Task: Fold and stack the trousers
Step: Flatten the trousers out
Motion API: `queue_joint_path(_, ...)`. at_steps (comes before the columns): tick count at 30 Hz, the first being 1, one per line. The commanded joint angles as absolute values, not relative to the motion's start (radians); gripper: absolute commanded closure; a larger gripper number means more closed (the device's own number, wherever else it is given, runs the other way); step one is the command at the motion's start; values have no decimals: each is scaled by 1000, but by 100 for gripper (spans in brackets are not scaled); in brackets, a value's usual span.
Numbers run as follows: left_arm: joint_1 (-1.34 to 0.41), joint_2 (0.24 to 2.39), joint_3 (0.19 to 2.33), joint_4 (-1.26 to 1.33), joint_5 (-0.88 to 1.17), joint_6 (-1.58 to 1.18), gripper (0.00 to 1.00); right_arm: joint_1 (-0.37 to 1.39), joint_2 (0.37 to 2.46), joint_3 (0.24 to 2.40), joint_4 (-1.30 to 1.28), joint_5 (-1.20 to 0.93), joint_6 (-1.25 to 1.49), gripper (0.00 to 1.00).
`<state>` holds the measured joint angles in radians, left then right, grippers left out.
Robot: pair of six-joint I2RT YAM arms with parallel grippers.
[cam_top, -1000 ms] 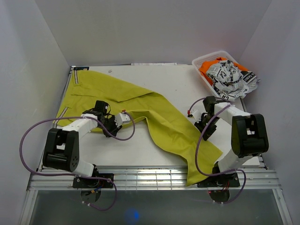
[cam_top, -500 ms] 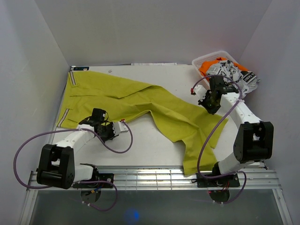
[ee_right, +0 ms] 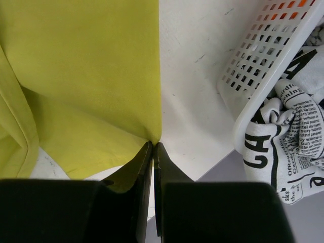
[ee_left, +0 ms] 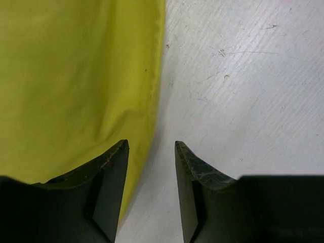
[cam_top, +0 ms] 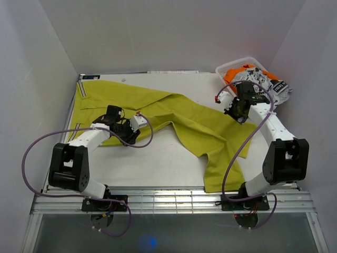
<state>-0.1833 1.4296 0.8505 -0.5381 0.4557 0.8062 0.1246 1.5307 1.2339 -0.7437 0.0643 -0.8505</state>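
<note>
The mustard-yellow trousers (cam_top: 158, 105) lie spread over the white table, waistband at the far left. One leg runs down to the near right. The other leg ends by the basket, where my right gripper (cam_top: 240, 117) holds it. In the right wrist view the jaws (ee_right: 153, 144) are pressed shut on a corner of the trousers (ee_right: 91, 61). My left gripper (cam_top: 130, 137) sits at the near edge of the seat area. In the left wrist view it (ee_left: 151, 144) is open, with bare table between its fingers and the trousers' edge (ee_left: 76, 76) under the left finger.
A white perforated basket (cam_top: 225, 70) stands at the far right corner and holds an orange garment (cam_top: 231, 78) and a black-and-white printed cloth (cam_top: 260, 90). The basket (ee_right: 263, 66) is close to the right of my right fingers. White walls enclose the table.
My right gripper has carried the leg end up and right toward the basket, stretching the cloth. My left gripper shut, then opened again and shifted slightly up along the trousers' edge.
</note>
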Motion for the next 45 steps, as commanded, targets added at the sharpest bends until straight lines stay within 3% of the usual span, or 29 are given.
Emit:
queue_joint_path(1,-199,1502,870,-518,479,772,49,120,1517,1285,-684,103,-868,92)
queue_joint_path(6,-201,1543,830,-589,473,873,65,120,1549,1402,-666,129,-877,92)
queue_joint_path(8,-201,1545,809,-627,440,920,89,120,1566,1436,-649,141,-894,92)
queue_joint_path(11,-193,1487,740,-675,374,1014,100,120,1574,1489,-599,164,-929,92)
queue_joint_path(19,-111,1290,653,-824,348,1173,100,120,1491,1597,-503,109,-1003,92)
queue_joint_path(24,-40,1310,728,-931,365,1166,100,129,1297,1301,-615,-75,-1181,92)
queue_joint_path(28,81,1345,876,-1009,497,1138,68,129,1094,941,-684,-66,-1392,92)
queue_joint_path(30,113,1353,965,-1034,563,1117,60,129,1056,791,-666,-14,-1408,92)
queue_joint_path(31,117,1356,988,-1038,580,1082,56,129,1049,770,-646,-3,-1381,82)
queue_joint_path(32,118,1358,1011,-1046,597,1065,39,126,1060,773,-640,-3,-1350,75)
queue_joint_path(33,118,1359,1047,-1051,632,1051,36,117,1078,832,-647,-3,-1315,58)
queue_joint_path(35,118,1361,1083,-1051,666,991,34,106,1161,949,-699,-53,-1181,43)
queue_joint_path(36,120,1362,1118,-1049,701,970,34,98,1198,1094,-721,-75,-1128,28)
queue_joint_path(39,118,1391,1187,-1037,741,867,34,97,1368,1325,-811,-139,-945,26)
queue_joint_path(40,118,1399,1198,-1016,755,809,34,98,1450,1448,-813,-129,-898,27)
queue_joint_path(45,123,1453,1242,-919,762,644,34,110,1725,1657,-773,32,-752,36)
